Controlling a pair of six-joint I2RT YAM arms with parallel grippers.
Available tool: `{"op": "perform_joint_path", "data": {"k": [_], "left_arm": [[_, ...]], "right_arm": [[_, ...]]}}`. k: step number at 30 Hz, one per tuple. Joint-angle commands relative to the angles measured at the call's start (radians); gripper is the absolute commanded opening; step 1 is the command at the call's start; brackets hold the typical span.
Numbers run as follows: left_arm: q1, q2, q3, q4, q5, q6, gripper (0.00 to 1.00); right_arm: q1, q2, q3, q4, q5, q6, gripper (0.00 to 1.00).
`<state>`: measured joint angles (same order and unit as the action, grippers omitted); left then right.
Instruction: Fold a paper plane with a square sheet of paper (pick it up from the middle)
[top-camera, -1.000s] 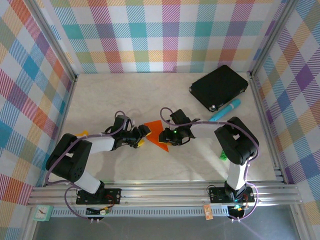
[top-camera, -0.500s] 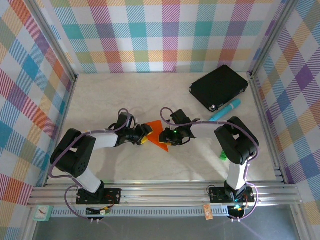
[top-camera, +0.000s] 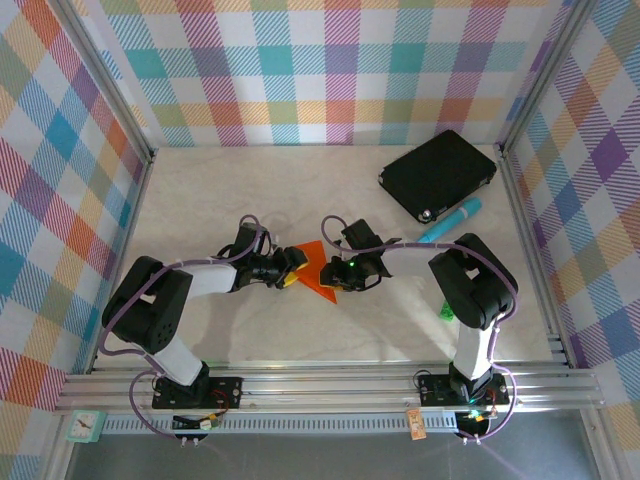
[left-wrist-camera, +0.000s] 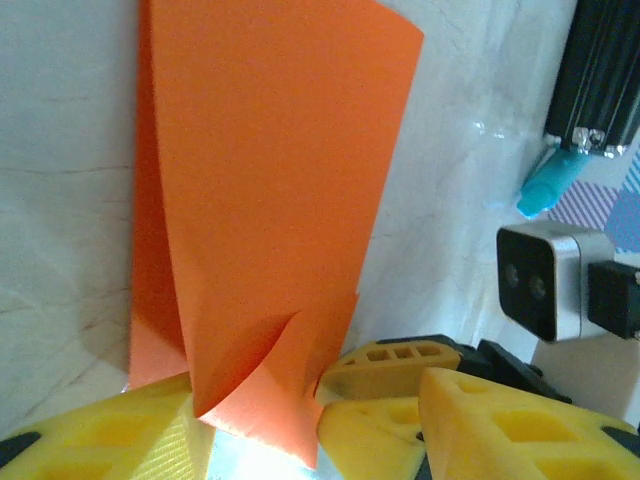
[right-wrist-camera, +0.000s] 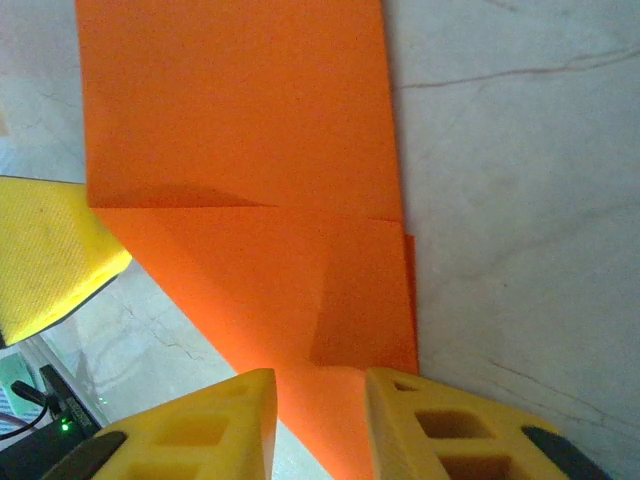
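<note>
Our left gripper (left-wrist-camera: 255, 410) and right gripper (right-wrist-camera: 320, 385) both stand with jaws apart, astride opposite edges of the square sheet of paper (top-camera: 312, 262). It lies well left of the black pad (top-camera: 438, 172), only partly folded. We judge that most folds remain.

Bare tabletop (top-camera: 200, 190) far left; black pad (top-camera: 437, 175), teal tube (top-camera: 450, 220) in far-right corner.
</note>
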<state>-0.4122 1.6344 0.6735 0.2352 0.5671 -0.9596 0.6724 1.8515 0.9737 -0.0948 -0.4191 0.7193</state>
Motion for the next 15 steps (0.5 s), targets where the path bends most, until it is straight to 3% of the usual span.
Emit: {"op": "perform_joint_path", "data": {"k": [1, 15], "left_arm": [[-0.011, 0.021, 0.011, 0.013, 0.061, 0.061, 0.55], [-0.023, 0.071, 0.021, 0.052, 0.097, 0.060, 0.47]], "right_arm": [[-0.005, 0.021, -0.033, -0.043, 0.049, -0.021, 0.28], [-0.011, 0.014, -0.039, -0.039, 0.049, -0.034, 0.16]]}}
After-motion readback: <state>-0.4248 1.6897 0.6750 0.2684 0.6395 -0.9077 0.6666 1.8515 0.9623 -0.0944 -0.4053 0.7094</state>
